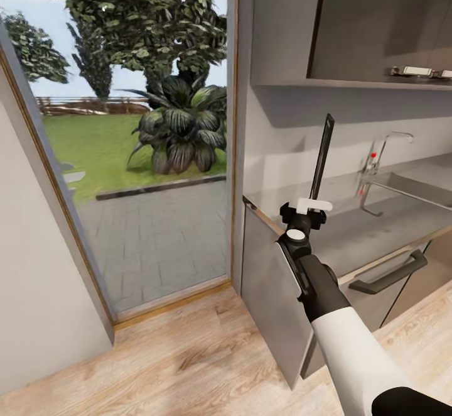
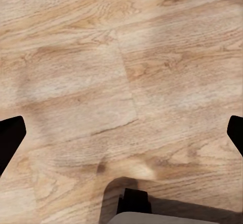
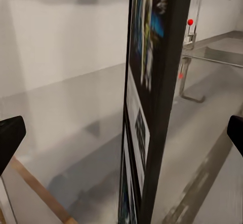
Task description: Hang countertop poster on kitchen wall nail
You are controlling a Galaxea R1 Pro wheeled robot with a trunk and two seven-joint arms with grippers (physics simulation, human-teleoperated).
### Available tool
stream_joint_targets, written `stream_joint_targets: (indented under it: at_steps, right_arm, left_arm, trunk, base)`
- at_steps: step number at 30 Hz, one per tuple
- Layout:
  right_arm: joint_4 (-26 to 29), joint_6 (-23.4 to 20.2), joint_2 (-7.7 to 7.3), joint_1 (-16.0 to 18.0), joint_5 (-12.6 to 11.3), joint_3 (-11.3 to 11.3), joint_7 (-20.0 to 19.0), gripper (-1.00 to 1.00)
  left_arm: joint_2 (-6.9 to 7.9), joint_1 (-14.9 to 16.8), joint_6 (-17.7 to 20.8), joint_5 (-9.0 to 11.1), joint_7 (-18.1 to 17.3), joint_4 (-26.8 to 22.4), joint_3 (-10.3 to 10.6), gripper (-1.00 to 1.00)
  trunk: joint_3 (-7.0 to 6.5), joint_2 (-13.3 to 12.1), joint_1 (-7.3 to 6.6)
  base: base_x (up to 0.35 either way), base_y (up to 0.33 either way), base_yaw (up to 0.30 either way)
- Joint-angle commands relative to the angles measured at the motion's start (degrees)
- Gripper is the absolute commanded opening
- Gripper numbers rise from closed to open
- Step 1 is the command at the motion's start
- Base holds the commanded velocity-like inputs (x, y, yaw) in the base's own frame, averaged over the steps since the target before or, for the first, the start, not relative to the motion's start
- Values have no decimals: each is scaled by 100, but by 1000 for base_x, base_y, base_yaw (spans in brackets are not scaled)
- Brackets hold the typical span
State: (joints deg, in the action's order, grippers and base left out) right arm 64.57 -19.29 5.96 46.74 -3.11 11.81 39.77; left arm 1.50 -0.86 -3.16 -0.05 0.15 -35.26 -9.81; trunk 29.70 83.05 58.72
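A tall glass door (image 1: 144, 152) showed garden trees and paving (bright daylight outside). Beside the door stood dark grey cabinets (image 1: 276, 303); below it lay pale wood flooring (image 1: 188, 353).

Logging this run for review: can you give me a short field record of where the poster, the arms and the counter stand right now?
poster: upright and edge-on on the countertop, left of the tap
right tool: at the poster's lower end, fingers wide apart either side of it, not clamped
left tool: open, facing the wood floor
sink: set into the countertop, right of the poster
hanging: not yet done
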Motion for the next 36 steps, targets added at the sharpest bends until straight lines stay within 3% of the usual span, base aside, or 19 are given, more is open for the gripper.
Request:
stream_joint_targets:
  at_steps: [1, 36]
  right_arm:
    - [5, -31, -3, 6, -32, 15, 39, 100]
    - [12, -33, -7, 8, -32, 14, 39, 100]
  left_arm:
    - [-1, -2, -9, -1, 2, -7, -4, 100]
    - [-1, -2, -9, -4, 10, -7, -83, 100]
  trunk:
    - [5, 3, 1]
    - [5, 3, 1]
  base:
    - [131, 0, 0]
    - [26, -14, 0]
